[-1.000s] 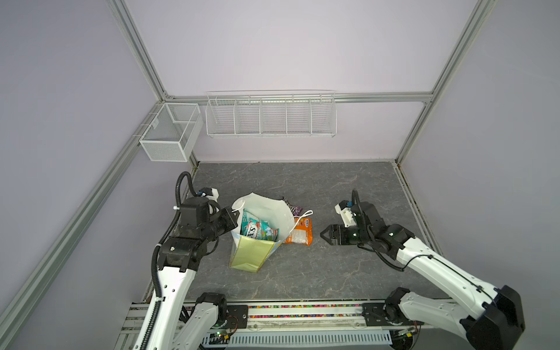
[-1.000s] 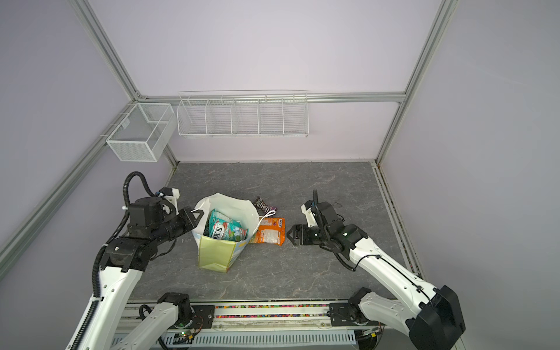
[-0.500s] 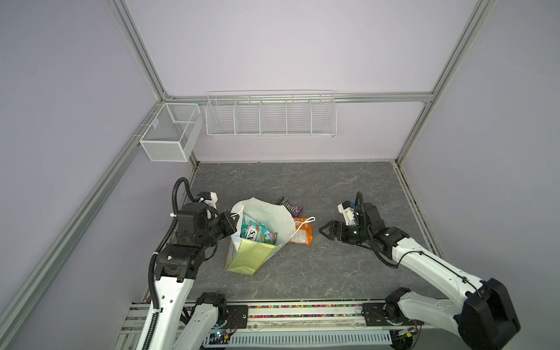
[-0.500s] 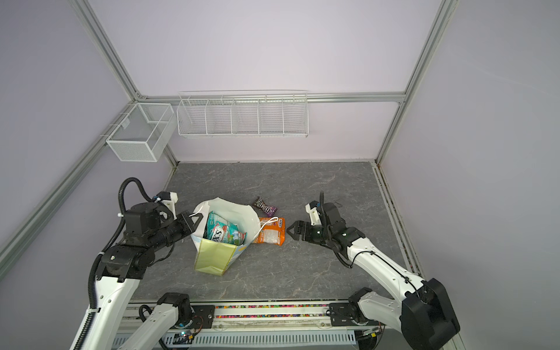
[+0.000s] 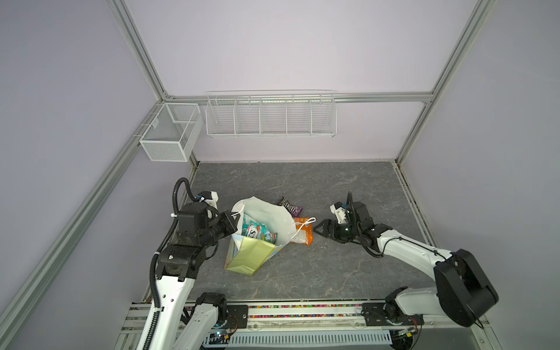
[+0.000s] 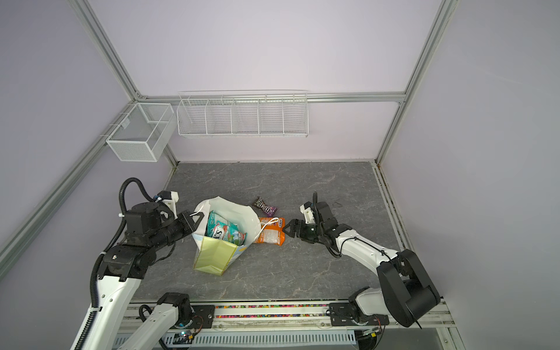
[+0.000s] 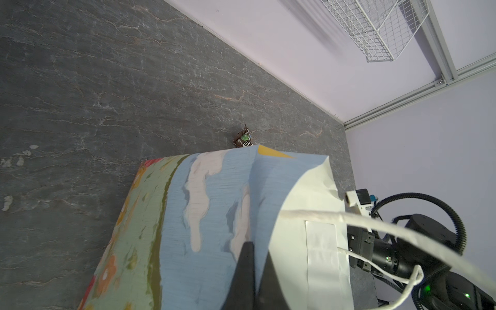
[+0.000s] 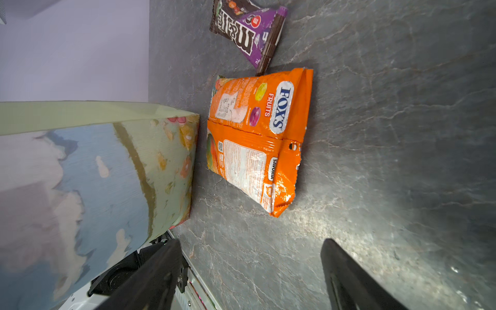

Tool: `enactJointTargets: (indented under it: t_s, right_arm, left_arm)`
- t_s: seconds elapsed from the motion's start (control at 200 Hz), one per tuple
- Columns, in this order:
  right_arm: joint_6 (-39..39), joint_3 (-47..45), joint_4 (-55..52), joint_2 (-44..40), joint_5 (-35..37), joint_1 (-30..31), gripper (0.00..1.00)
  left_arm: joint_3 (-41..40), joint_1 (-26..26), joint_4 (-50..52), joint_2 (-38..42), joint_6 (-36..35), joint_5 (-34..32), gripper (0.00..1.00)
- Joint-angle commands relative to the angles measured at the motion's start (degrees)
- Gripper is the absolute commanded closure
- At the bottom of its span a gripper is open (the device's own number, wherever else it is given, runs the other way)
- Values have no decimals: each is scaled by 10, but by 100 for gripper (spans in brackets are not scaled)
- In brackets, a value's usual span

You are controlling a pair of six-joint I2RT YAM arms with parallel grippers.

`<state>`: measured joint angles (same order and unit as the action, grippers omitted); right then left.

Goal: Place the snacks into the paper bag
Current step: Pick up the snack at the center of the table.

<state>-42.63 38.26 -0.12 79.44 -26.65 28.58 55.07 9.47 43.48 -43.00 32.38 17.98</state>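
Orange pouch (image 5: 304, 238) beside bag (image 5: 248, 257) (cord (image 5: 313, 218) across)

High top views looking down, close wrist views sharing paper bag (image 7: 201, 228)

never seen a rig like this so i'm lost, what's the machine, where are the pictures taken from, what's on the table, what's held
Two robot arms with pincer grippers work over a grey table. Two pictures look down from overhead; two come from cameras on the arms' wrists. The left gripper is shut on the rim of the bag, holding it open, with packets inside. The right gripper is open and empty, facing an orange pouch and a brown pack that lie on the table near the bag.
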Motion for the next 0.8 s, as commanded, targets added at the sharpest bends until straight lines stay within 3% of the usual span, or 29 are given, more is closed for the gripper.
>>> enactJointTargets:
  t_s: [0.0,0.215,0.46,0.795]
  right_arm:
    - [-17,-16,42,20,-14,-3,18]
    - [-21,-23,69,52,-17,-5,23]
    - [-41,-35,131,97,-37,-6,36]
    - [-63,-47,198,146,-51,0,38]
  left_arm:
    - [1,0,-51,8,5,13,100]
    - [0,0,-54,10,6,14,100]
    - [-3,0,-53,12,6,13,100]
    - [-3,0,-53,14,6,13,100]
